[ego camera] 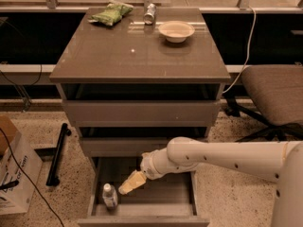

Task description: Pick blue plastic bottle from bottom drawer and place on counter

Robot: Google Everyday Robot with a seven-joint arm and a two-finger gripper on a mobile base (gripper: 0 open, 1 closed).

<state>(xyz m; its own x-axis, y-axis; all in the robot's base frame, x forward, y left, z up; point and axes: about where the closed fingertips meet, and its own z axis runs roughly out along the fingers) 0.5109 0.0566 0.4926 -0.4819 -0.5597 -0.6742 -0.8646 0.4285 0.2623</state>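
while the end effector [129, 186] hangs near, the bottle [110, 196] (white-capped) looks translucent.

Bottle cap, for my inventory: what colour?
White, in the camera view; the gripper hangs beside the small translucent plastic bottle.

You're in an office: swivel chair [273, 90] at right, cardboard box [16, 183] lower left; gripper [125, 188] over the bottom drawer [165, 196]

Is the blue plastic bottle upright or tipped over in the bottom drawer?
Upright: the blue plastic bottle stands cap-up at the left front of the bottom drawer. The gripper is just right of it.
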